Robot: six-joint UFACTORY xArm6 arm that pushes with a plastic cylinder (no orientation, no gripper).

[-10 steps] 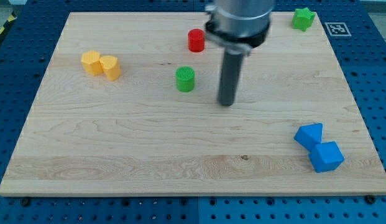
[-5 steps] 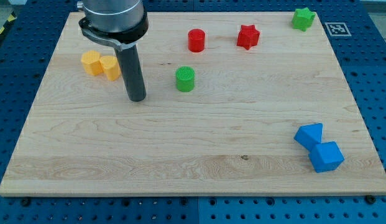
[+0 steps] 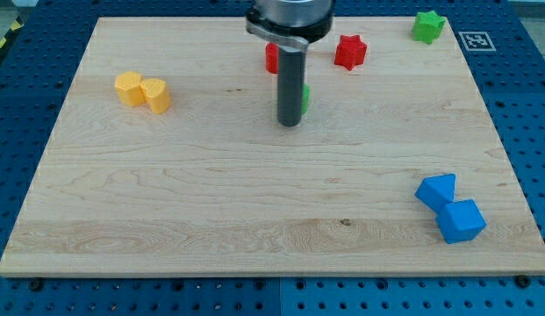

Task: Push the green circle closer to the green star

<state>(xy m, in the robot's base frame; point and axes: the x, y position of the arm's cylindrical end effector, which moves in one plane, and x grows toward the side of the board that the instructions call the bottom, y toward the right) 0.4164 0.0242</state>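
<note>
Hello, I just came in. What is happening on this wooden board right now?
A robot arm with a dark rod is pushing small coloured blocks on the wooden board. My tip is pressed against the view's left side of the green circle block, which is mostly hidden behind the rod. The green star block sits far away at the view's top right corner, so the push is not finished. The red star block lies between them, a little higher in the view.

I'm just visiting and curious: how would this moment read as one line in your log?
my tip against green circle's left side | circle mostly hidden by rod | green star far off, top right | push underway
</note>
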